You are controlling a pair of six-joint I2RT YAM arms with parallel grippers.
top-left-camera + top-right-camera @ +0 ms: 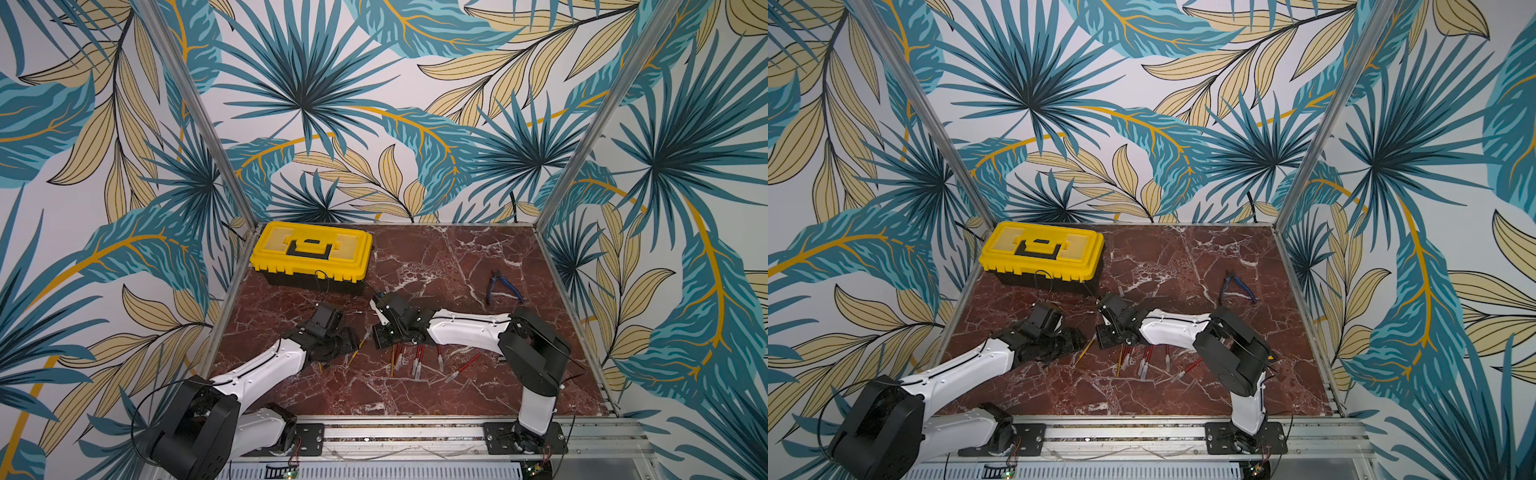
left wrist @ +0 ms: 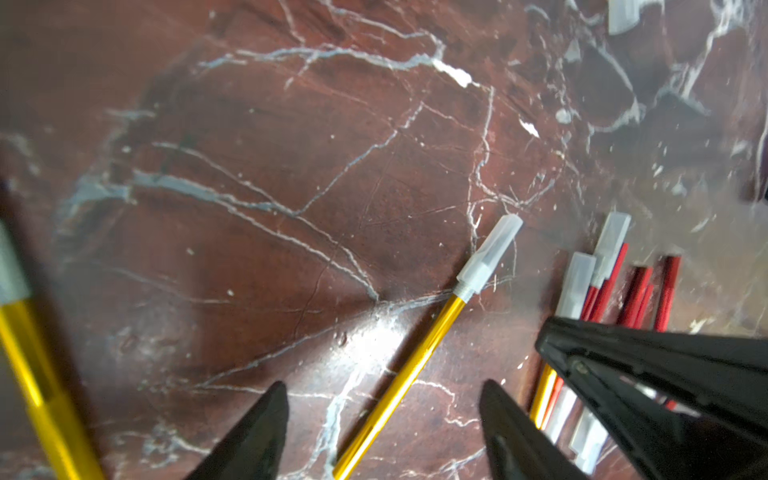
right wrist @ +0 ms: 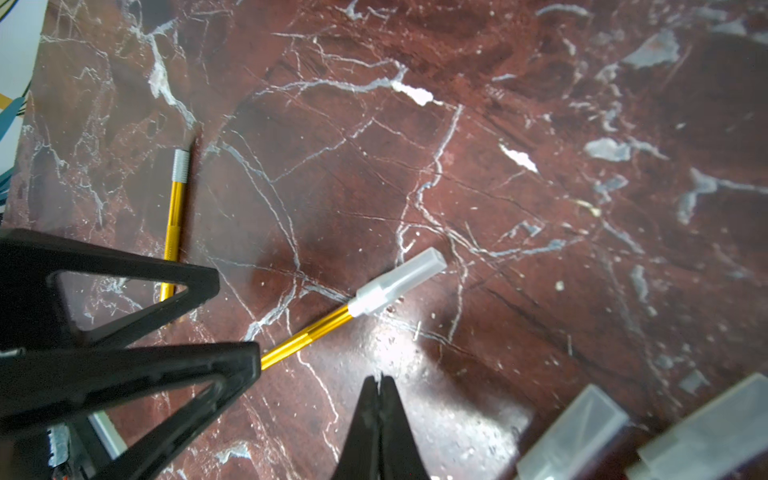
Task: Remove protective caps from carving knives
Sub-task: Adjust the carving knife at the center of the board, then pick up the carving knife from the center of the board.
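Observation:
A yellow-handled carving knife [image 2: 419, 357] lies flat on the marble with its translucent protective cap [image 2: 492, 253] still on. My left gripper [image 2: 384, 384] stands open over it, one finger on each side of the handle, neither touching. My right gripper [image 3: 379, 380] is shut, with nothing visible between its tips, close beside the same knife [image 3: 307, 336] and its cap [image 3: 399, 282]. A second yellow knife [image 3: 176, 208] lies uncapped with its grey collar bare. Several red-handled knives [image 1: 417, 361] with caps lie bunched below the right gripper [image 1: 384, 336].
A closed yellow toolbox [image 1: 311, 249] stands at the back left. Blue-handled pliers [image 1: 500, 286] lie at the back right. A loose cap [image 2: 623, 14] rests on the marble table [image 1: 457, 257]. Metal frame posts and patterned walls close in three sides.

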